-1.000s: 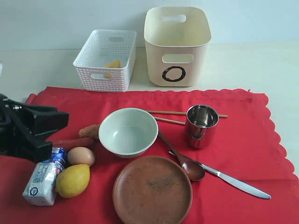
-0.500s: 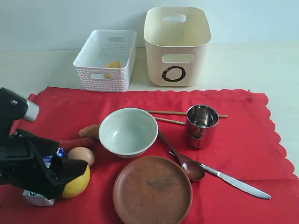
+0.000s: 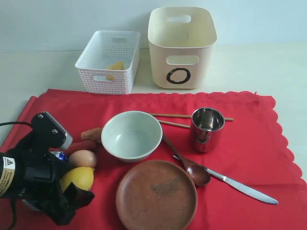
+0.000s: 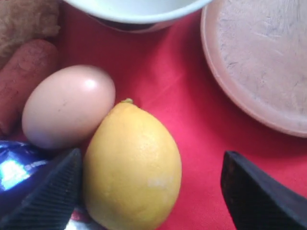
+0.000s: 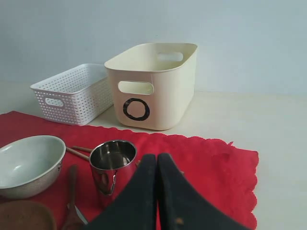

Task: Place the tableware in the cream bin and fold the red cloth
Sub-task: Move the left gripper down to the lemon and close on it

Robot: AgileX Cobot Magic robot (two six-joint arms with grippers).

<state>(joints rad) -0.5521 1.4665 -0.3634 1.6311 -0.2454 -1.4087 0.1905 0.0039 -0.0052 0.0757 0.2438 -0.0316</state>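
A black "O" is showing on the tall cream plastic bin [image 3: 182,48], beside a white lattice basket [image 3: 108,62] holding a yellow wedge [image 3: 115,65]. The empty pale green-white bowl [image 3: 131,135], round brown wooden plate [image 3: 156,194] and shiny steel cup [image 3: 207,128] are sitting on the red scalloped cloth [image 3: 249,139]. The left gripper [image 4: 151,160] is standing released, a yellow lemon [image 4: 132,167] lying ungripped between its fingers. The right gripper [image 5: 157,163] is sitting clenched.

In the exterior view we saw the left arm [image 3: 29,177] cover nearly all of the milk carton [image 3: 59,155], only a blue sliver showing, and the near side of the lemon [image 3: 79,177]. The wooden plate [image 3: 156,194] ran off the picture's near edge. The steel cup [image 3: 207,127] hid a stretch of the chopsticks [image 3: 170,115]. We could not make out what the yellow piece [image 3: 115,65] inside the lattice basket [image 3: 110,33] was. The left wrist view cut off the bowl [image 4: 134,9].
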